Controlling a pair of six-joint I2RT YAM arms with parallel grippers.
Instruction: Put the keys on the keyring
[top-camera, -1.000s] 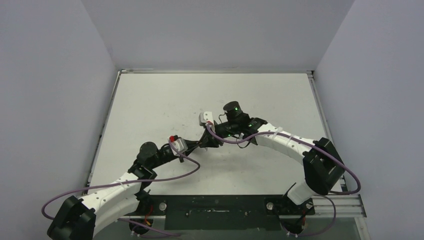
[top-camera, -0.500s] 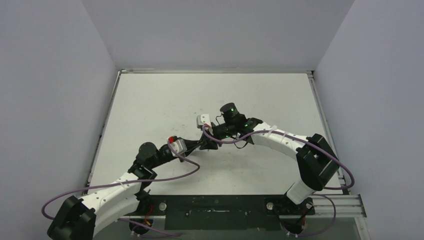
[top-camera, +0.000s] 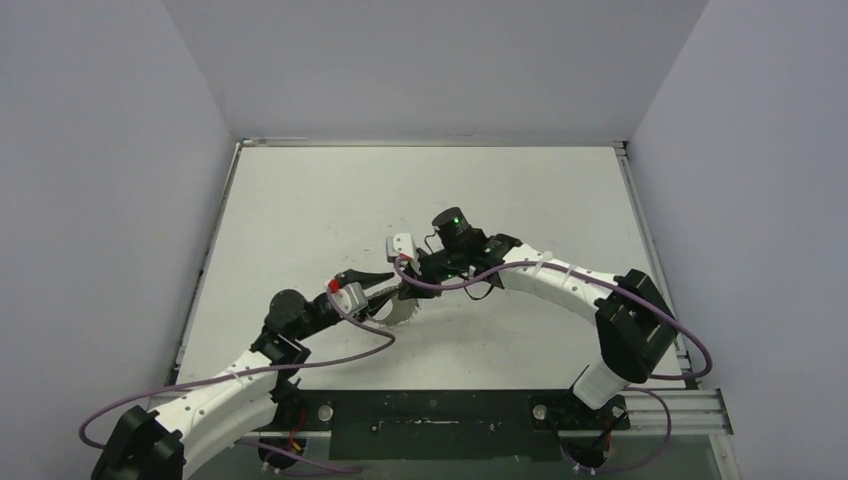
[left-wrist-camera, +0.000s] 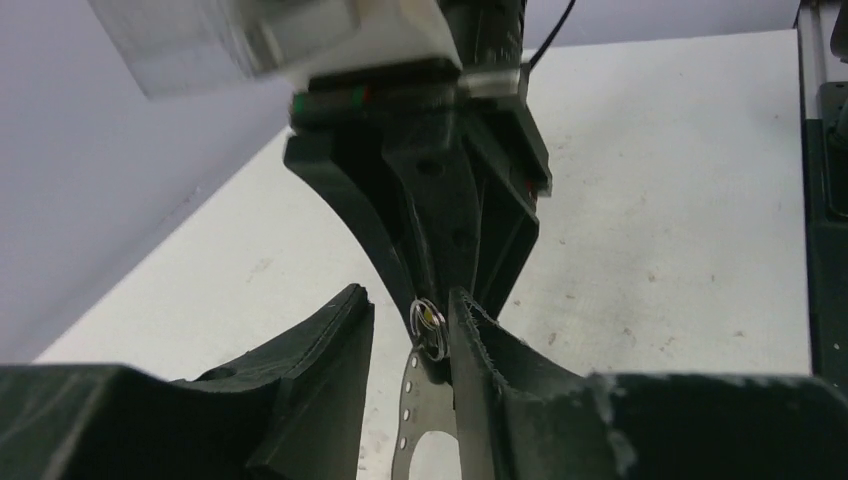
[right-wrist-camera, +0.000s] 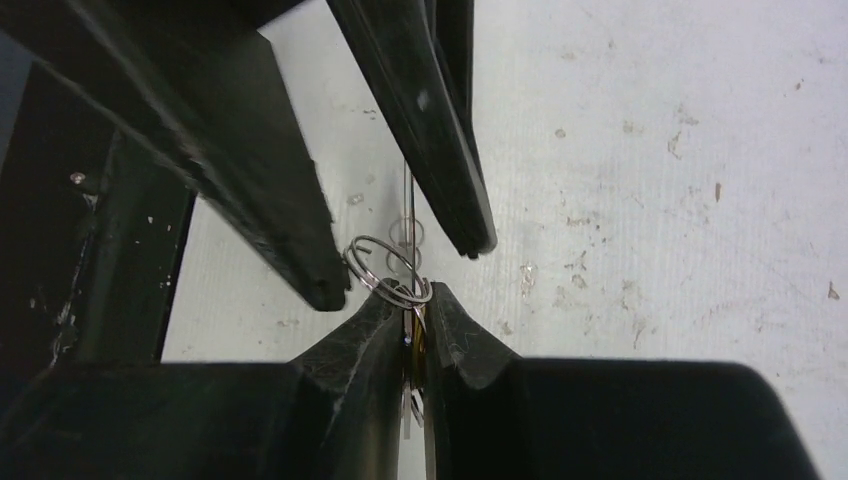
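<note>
My right gripper (right-wrist-camera: 415, 296) is shut on the top of the keyring (left-wrist-camera: 420, 400), a silvery piece with a row of small holes that hangs down from its tips (top-camera: 405, 308). Pinched with it are a small wire ring (right-wrist-camera: 388, 265) and a yellow-headed key (left-wrist-camera: 429, 317), whose yellow shows between the pads. My left gripper (left-wrist-camera: 408, 300) faces it tip to tip with its jaws apart. The keyring stands in that gap, close against the left gripper's right finger (left-wrist-camera: 490, 370) and clear of its left finger (left-wrist-camera: 320, 380).
Both arms meet over the middle of the white table (top-camera: 300, 210), which is ringed by grey walls. A purple cable (top-camera: 360, 345) loops off each arm. A black base rail (top-camera: 430, 425) lies along the near edge.
My left gripper has opened and risen slightly. The keyring now shows hanging beneath the right gripper, which has shifted slightly down and tightened.
</note>
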